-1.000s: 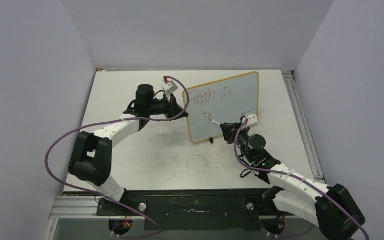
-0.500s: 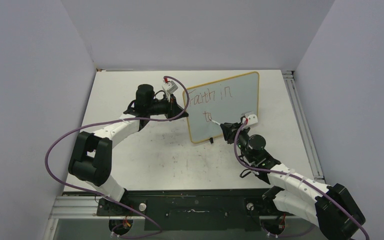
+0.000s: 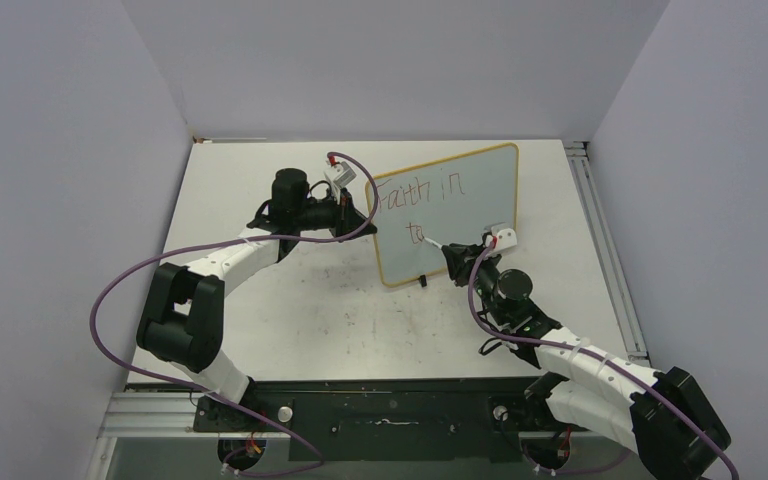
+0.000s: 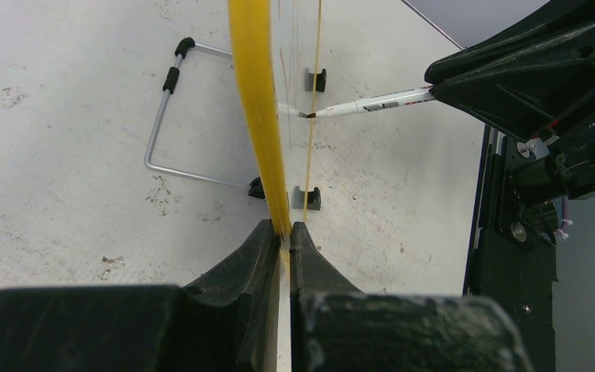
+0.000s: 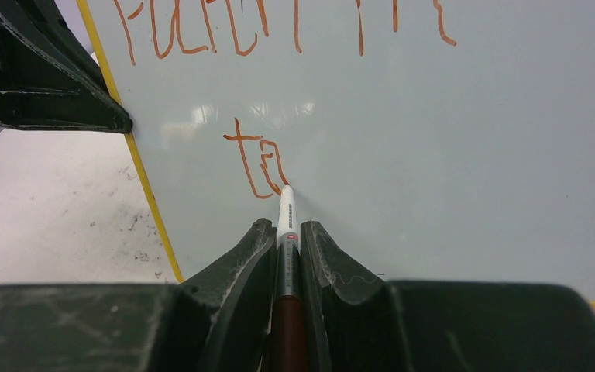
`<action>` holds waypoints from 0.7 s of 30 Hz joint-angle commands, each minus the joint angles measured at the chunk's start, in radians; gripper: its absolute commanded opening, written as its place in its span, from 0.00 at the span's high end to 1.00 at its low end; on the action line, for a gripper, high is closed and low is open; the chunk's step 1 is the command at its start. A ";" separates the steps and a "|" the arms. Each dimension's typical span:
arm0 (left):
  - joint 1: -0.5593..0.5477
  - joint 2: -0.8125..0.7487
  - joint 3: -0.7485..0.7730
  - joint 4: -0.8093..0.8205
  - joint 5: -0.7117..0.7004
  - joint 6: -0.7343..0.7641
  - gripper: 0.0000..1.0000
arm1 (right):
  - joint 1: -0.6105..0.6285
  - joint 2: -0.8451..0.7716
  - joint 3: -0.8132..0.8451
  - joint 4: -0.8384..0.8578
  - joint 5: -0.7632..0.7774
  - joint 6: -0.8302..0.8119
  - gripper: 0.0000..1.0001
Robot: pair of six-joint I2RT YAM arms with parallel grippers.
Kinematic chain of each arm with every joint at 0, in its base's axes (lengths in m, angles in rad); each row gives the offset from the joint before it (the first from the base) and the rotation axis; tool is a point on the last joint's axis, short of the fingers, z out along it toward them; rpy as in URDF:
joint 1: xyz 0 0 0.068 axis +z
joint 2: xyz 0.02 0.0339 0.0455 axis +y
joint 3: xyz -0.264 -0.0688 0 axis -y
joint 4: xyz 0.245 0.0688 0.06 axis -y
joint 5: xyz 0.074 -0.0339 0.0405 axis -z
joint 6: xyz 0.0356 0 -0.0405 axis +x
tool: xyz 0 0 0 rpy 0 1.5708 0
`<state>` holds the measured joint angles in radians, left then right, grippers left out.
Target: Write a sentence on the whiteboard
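Whiteboard stands upright mid-desk, its yellow edge clamped in the left tool. Right tool grips the marker, tip touching the "o" of "to" in the sentence; blank board lies rightward along that line. Versus one second ago: no visible shift of board or arms.

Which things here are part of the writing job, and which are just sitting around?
In the job:
whiteboard, clamped by the left gripper
sentence so far
marker, held by the right gripper, tip on the board

Just there:
table
wire bracket behind the board
purple cable
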<state>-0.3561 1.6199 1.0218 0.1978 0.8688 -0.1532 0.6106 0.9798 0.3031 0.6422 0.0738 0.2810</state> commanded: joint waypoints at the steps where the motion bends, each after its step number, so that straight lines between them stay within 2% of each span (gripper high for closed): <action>1: -0.003 0.003 0.040 0.000 0.038 -0.006 1.00 | 0.005 0.012 0.040 0.059 0.016 -0.011 0.95; 13: -0.003 0.018 0.047 -0.024 0.038 0.013 1.00 | -0.001 -0.077 0.053 -0.024 -0.013 -0.015 0.95; 21: -0.003 0.020 0.047 -0.037 0.034 0.023 1.00 | -0.092 -0.093 0.057 -0.017 -0.132 0.008 0.95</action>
<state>-0.3561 1.6299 1.0328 0.1787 0.8722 -0.1444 0.5568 0.9028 0.3218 0.5888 0.0242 0.2745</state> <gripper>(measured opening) 0.037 0.159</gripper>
